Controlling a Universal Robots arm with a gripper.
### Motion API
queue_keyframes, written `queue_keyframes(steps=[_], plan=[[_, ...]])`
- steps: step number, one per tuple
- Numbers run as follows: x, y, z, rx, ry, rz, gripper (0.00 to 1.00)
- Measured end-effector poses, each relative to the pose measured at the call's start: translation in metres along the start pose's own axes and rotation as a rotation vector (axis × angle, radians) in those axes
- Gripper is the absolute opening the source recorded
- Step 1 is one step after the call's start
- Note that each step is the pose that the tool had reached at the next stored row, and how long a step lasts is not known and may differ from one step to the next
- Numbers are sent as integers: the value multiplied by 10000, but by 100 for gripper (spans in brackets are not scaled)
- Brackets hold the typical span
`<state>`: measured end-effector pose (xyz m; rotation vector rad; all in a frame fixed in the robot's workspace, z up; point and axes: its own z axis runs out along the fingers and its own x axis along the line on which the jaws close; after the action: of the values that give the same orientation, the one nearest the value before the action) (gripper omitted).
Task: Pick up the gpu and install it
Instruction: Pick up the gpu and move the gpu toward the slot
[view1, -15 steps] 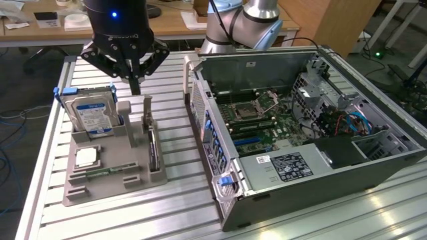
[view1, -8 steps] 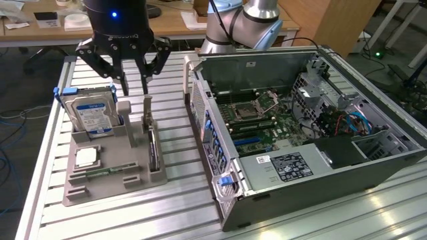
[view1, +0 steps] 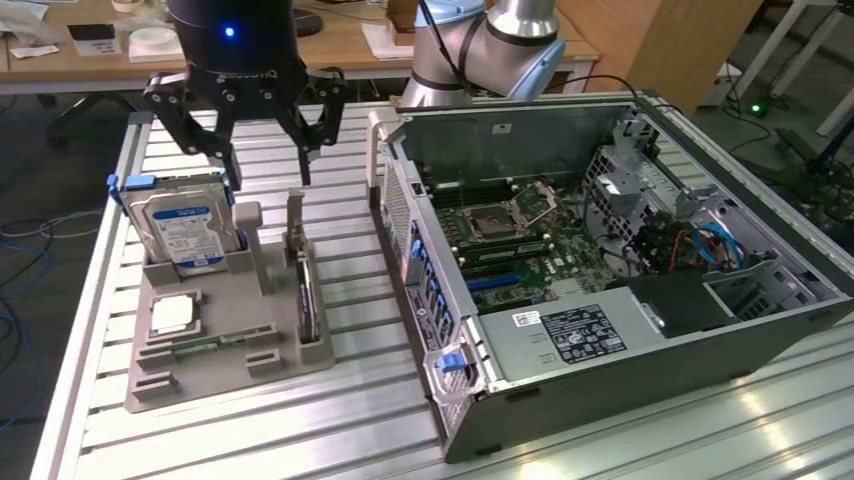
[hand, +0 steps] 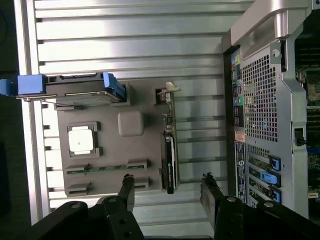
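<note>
I see the jaws spread wide and empty, hanging above the gray holder tray on the slatted counter. The gpu stands on edge in a slot of that tray. In the wrist view its end lies between the two fingers. A hard drive stands upright in another slot, and the open computer case sits just beside the tray.
</note>
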<state>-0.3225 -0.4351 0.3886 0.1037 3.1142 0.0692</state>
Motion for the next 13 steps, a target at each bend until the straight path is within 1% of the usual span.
queue_keyframes(steps=[3, 9, 13], plan=[[0, -1, 44, -3, 17, -259, 65], [-3, -2, 133, -4, 19, -304, 65], [-2, 27, 206, -4, 21, -324, 65]])
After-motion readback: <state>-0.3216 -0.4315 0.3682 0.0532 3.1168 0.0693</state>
